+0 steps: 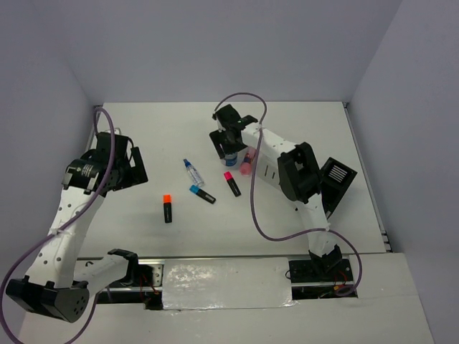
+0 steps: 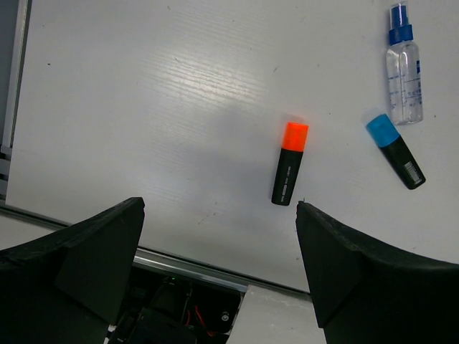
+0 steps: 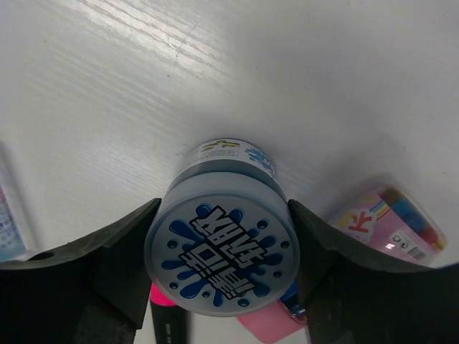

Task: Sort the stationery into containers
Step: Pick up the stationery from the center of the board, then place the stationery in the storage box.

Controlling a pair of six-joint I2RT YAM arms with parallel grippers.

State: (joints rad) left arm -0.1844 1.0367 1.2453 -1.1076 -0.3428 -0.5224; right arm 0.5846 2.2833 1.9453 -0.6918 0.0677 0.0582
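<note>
As right pincer (image 3: 222, 261) clasps it: blue tin (image 3: 221, 247), splat-print lid.

1. A white, faintly wood-grained bench (image 1: 143, 222) carries everything.
2. Plain pale lilac walls (image 1: 215, 43) enclose it at the back and on both sides.
3. A thin aluminium rail (image 2: 193, 266) runs along its near edge.
4. A shiny silver sheet (image 1: 222, 283) lies just beyond that edge.

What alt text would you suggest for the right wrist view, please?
A round blue tin with a splat-pattern lid stands on a white table, gripped at its sides by the right gripper. A pink tube lies beside it.
</note>
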